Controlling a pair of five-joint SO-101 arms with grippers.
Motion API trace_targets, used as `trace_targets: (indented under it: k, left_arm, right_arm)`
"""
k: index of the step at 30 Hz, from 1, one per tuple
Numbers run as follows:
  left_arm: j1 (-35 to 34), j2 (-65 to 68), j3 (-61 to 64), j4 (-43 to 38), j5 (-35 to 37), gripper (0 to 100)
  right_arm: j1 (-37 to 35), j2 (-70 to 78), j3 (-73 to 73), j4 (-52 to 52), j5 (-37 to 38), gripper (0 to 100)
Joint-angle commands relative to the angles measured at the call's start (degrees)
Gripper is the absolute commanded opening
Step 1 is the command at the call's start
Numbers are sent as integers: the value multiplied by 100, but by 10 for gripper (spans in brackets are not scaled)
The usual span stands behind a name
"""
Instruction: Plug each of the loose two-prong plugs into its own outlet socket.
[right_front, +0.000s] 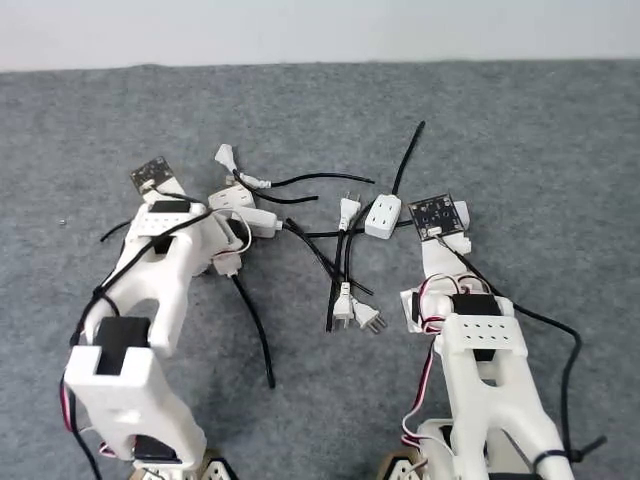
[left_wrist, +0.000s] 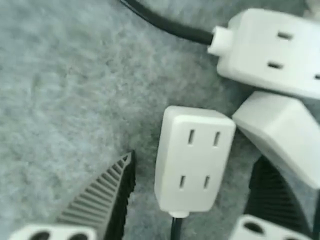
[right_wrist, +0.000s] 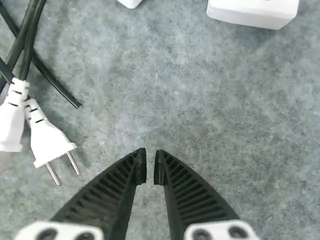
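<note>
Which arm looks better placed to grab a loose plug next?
Probably the right: a plug lies free beside the shut right fingers, while the left fingers stand open around a socket.

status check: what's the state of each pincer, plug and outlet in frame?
Near outlet: all slots empty.
Left pincer: open, straddling near outlet, not gripping.
Far outlet: visible slots empty.
Right pincer: shut, empty.
Two-prong plug: unplugged, flat on carpet.
Second plug: unplugged, lying beside it.
Middle outlet: no plug in it.
Third plug: unplugged, beside middle outlet.
</note>
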Motion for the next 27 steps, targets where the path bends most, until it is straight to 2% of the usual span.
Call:
trace_targets:
  k: [1, 3, 7, 9, 14, 17, 21, 23, 27]
  left_arm:
    - [378, 167, -198, 229, 35, 306]
    - [519, 167, -180, 237, 35, 231]
    - [545, -79, -163, 246, 35, 2]
    - [536, -299, -75, 387, 35, 24]
    - [835, -879, 505, 404, 18, 11]
    - [1442, -1512, 1200, 431, -413, 11]
    - [2629, -2796, 2422, 360, -941, 12]
    - [2989, -3385, 3046, -9, -1081, 13]
    - [2822, -4105, 3943, -835, -1116, 14]
  right_arm:
    - [57, -4, -62, 48, -35, 54]
    - [57, -4, -62, 48, -35, 54]
    - [57, -4, -62, 48, -35, 54]
    - [57, -4, -62, 48, -35, 54]
    - [57, -4, -62, 40, -35, 54]
    - [57, -4, -62, 40, -35, 54]
    - [57, -4, -62, 40, -35, 54]
    - [57, -4, -62, 40, -44, 54]
    - [66, -4, -62, 40, -62, 54]
